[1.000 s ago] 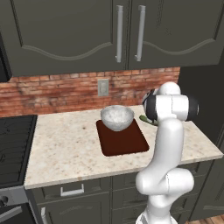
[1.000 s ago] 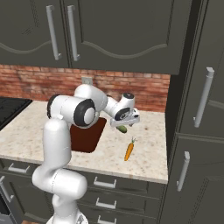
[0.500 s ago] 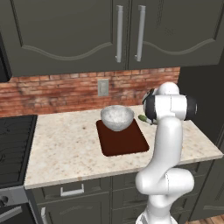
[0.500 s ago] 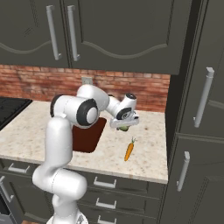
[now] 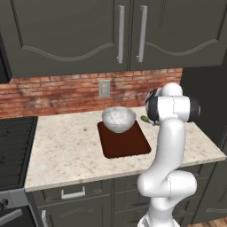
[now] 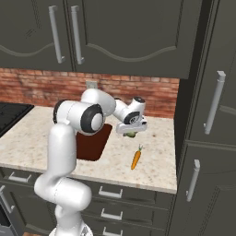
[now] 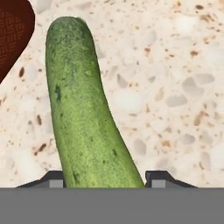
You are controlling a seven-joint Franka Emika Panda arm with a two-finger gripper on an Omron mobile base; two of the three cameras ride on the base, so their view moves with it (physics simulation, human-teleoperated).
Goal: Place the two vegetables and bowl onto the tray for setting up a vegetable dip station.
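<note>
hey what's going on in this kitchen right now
A white robot arm is setting up a vegetable tray. Its gripper is down at the counter, with the fingers either side of the cucumber, which lies beside the tray. The grey bowl already sits on the tray's back end. The carrot lies on the counter near the front edge, apart from the tray. Neither vegetable is on the tray yet.

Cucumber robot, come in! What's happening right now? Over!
Gripper shut on cucumber, fingertips either side. Bowl on tray; carrot lying on counter. Nothing in the way.
</note>
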